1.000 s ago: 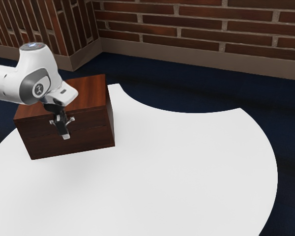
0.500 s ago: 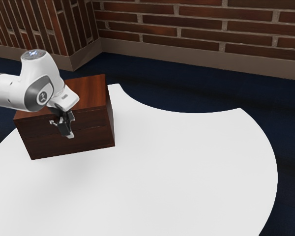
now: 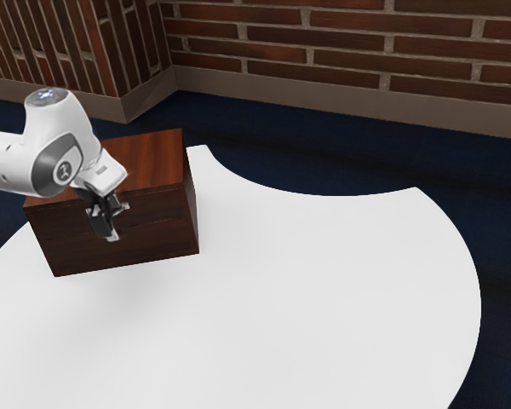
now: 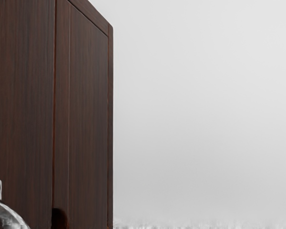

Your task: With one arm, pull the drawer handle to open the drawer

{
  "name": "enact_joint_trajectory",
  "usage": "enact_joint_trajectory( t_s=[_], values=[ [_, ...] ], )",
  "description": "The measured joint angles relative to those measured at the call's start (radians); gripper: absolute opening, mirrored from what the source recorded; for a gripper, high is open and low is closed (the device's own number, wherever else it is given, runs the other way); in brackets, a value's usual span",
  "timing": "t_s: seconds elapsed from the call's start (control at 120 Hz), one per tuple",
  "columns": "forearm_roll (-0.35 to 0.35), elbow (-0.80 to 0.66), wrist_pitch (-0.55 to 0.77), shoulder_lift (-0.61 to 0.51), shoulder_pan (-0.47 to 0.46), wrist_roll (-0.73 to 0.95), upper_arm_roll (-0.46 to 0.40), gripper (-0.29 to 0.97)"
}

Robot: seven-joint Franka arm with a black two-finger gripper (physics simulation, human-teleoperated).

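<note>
So there's a big white table point(image 3: 324, 298) under a dark wooden cabinet point(image 3: 153, 158). The white arm point(image 3: 51, 158) leans over the cabinet's top. The drawer point(image 3: 157, 204) is the upper part of the cabinet's front and looks flush with it, so pretty much closed. The black gripper point(image 3: 106, 223) hangs against that front, right at the silver handle point(image 3: 123, 205). Honestly can't tell if it's clamped on the handle or loose.
</note>
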Motion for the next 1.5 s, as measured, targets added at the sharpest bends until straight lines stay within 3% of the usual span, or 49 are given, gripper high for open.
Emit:
enact_joint_trajectory(
  t_s=[1.5],
  values=[
    [0.007, -0.071, 0.115, -0.003, -0.006, -0.071, 0.039, 0.66]
  ],
)
